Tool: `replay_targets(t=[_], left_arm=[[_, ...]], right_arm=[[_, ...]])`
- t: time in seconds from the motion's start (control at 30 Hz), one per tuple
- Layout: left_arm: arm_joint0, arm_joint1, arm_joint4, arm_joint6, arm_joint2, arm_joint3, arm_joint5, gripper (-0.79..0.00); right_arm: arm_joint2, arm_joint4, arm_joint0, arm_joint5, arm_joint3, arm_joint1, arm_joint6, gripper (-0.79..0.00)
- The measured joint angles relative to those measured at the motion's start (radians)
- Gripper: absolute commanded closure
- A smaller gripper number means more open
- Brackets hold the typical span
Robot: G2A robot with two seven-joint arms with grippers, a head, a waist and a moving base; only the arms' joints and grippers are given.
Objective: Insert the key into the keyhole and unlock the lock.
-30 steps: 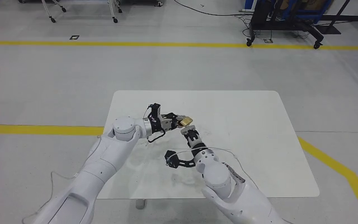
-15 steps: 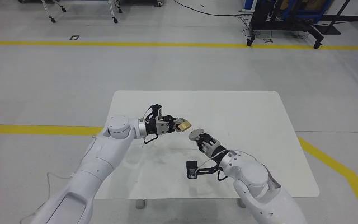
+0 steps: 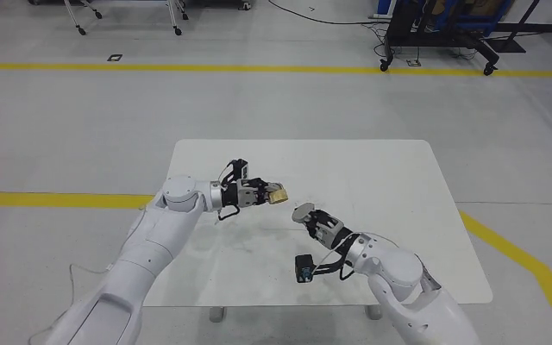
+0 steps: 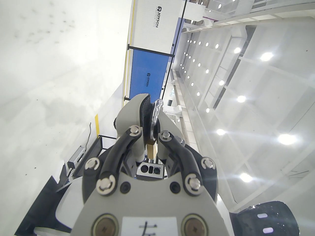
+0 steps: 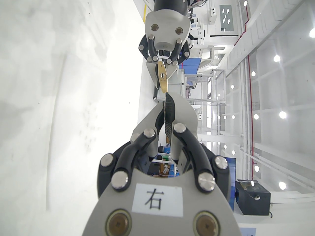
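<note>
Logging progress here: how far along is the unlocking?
Done: the left gripper grips the padlock, its empty keyhole facing the right gripper. In hand: that gripper is shut, apart from the padlock; whether it holds the key is unclear. Left: inserting and turning.

Bright, even light; ceiling lamps point(image 4: 285, 138) flare, and wrist views bend at edges.

Left gripper point(image 3: 268, 195) clamped on brass lock point(image 3: 279, 197), over white table point(image 3: 388, 172); right gripper point(image 3: 301, 210) at 4 o'clock of lock, near, not touching, tip aimed toward 10 o'clock; yellow floor line point(image 3: 259, 67) at 12 o'clock beyond table; dark cart point(image 3: 440, 34) at 1 o'clock.
</note>
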Motion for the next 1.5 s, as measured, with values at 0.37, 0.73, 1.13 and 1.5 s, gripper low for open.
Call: replay_targets(t=[0.37, 0.73, 1.13, 1.5], left_arm=[[0.051, 0.013, 0.089, 0.104, -0.014, -0.097, 0.027, 0.0], [0.069, 0.017, 0.104, 0.099, -0.029, -0.125, 0.033, 0.0], [0.072, 0.018, 0.108, 0.086, -0.037, -0.128, 0.036, 0.0], [0.075, 0.016, 0.116, 0.08, -0.039, -0.131, 0.031, 0.0]], right_arm=[[-0.101, -0.17, 0.037, 0.011, 0.033, 0.0, 0.027, 0.0], [-0.111, -0.101, 0.075, 0.018, 0.07, -0.006, 0.053, 0.0], [-0.13, -0.072, 0.109, -0.01, 0.093, -0.009, 0.073, 0.0], [-0.133, -0.059, 0.114, -0.023, 0.093, -0.01, 0.108, 0.0]])
